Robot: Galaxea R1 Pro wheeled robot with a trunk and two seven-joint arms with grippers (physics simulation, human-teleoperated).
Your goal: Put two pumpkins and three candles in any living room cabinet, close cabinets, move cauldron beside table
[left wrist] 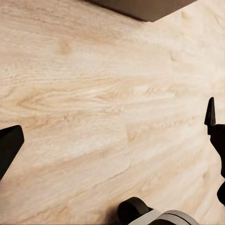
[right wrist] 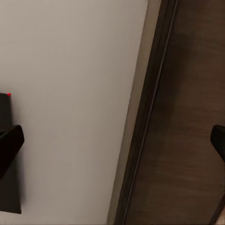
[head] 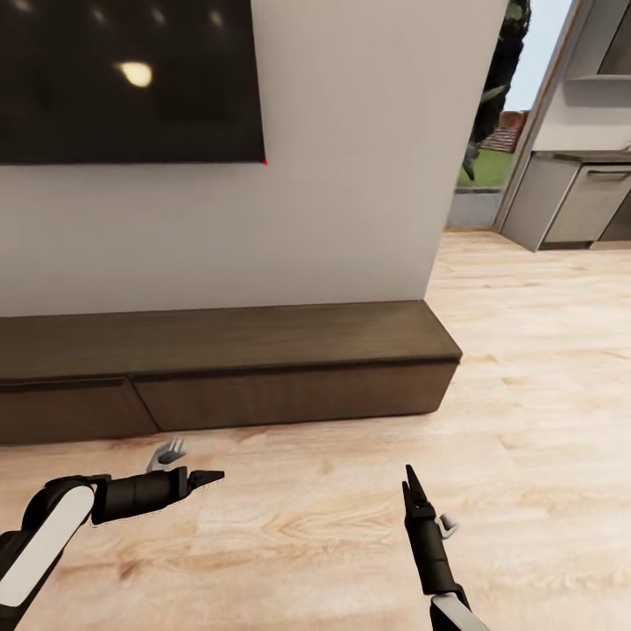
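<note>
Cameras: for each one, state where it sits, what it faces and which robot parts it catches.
Head view: from the head, down at the cabinet, wall and wood floor; both arms, left claw, right claw.
Left wrist view: down at the floor; finger tips at the picture's sides.
Right wrist view: toward the wall and cabinet; fingertips.
Shared: the head and right wrist views both show the cabinet.

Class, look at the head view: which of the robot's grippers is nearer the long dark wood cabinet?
Left. The left gripper hovers over the floor just in front of the cabinet, near the seam between its drawer fronts. The right gripper sits farther back, off its right end.
</note>
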